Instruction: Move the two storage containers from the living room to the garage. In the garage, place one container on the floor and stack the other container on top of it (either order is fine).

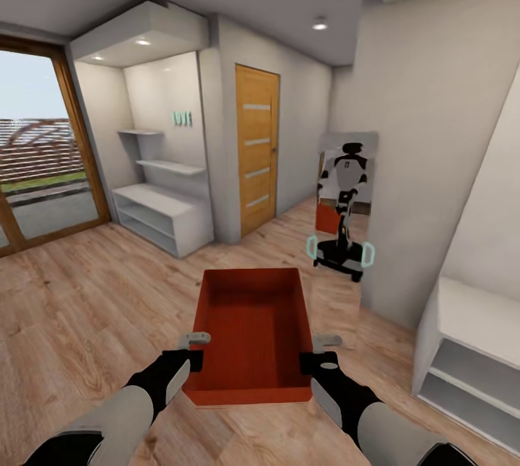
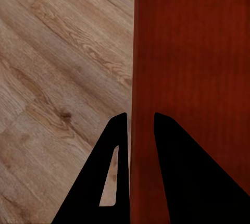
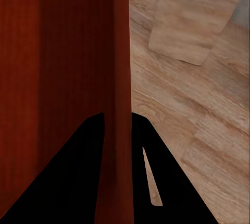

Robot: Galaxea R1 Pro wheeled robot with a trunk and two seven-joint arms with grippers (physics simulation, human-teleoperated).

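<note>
— Pale wood planks [image 1: 87, 307] ran under the robot, with a wooden door [image 1: 257, 148] ahead and a leaning mirror [image 1: 345, 199] to the right of it. Where was the bin?

— Straight out in front, carried clear of the planks. The storage container [image 1: 253, 329] sat between the two hands, its long axis pointing away from the robot toward that door.

— And the grip?

— The left gripper [image 1: 193, 352] straddled the left long wall near the robot's end, one finger inside and one outside, closed on the wall. The right gripper [image 1: 325, 352] did the same on the right wall. The wrist cameras showed each wall pinched between dark fingers [image 2: 172, 182].

— Which hand was nearer?

— Neither; both held level, opposite each other. I'd guess any turn toward the doorway had to swing that far end first.
</note>
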